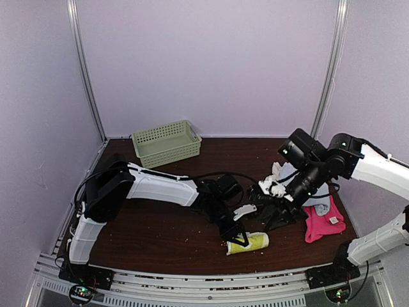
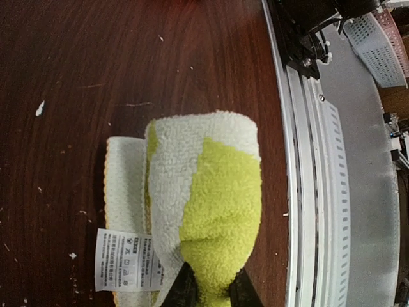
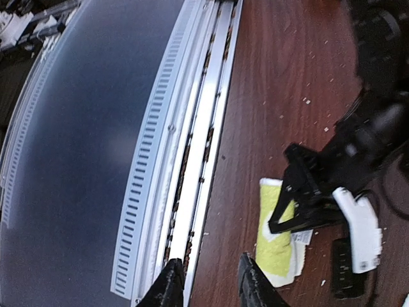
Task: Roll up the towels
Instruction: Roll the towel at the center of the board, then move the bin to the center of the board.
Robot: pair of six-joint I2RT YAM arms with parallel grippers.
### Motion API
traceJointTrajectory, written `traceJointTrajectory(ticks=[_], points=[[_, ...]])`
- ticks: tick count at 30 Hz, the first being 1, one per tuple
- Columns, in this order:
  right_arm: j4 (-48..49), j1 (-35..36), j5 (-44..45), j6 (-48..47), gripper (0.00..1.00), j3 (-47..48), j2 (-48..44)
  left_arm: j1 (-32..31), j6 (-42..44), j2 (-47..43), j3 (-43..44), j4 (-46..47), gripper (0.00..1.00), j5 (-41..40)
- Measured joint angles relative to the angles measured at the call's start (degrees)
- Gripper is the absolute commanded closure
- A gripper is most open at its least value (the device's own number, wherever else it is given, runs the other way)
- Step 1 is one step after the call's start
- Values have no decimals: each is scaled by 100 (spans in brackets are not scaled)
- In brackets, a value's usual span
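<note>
Far-left corner: the green plastic basket (image 1: 166,142) sits by the table's (image 1: 160,230) back edge. Moving along, the left gripper (image 2: 211,289) has its jaws pinching the middle of the rolled lime-green towel (image 2: 214,192), which lies near the front edge (white care tag (image 2: 124,259) peeking out beside it). The right gripper (image 3: 209,286) hangs near that roll, fingers slightly parted, nothing between them. Cream-white towel (image 1: 275,182) and hot pink towel (image 1: 323,224) lie bunched toward the right edge.

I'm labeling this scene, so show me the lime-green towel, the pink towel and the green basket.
lime-green towel (image 1: 250,243): top view, middle of the roll.
pink towel (image 1: 319,227): top view, middle of the cloth.
green basket (image 1: 169,153): top view, near wall.
</note>
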Motion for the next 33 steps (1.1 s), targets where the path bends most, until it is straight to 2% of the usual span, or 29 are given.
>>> traceJointTrajectory(ticks=[4,9,13,19,25,29,33], points=[[116,496,699,-9,68,-629,-61,87,-271,11,-105,184,85,186],[662,920,1779,155,57,-1394,-166,127,-463,9,-203,326,85,291],[1255,1110,2553,297,54,-1904,-133,149,-590,-11,-297,459,86,343],[2199,1231,3331,455,46,-2380,72,181,-730,-31,-380,610,84,398],[3097,1364,3836,570,44,-2833,503,186,-758,-35,-400,686,84,398],[3571,1451,4065,608,46,-2997,763,199,-798,-59,-468,745,82,400],[4006,1517,4253,623,60,-3064,1040,225,-820,-122,-597,846,73,396]])
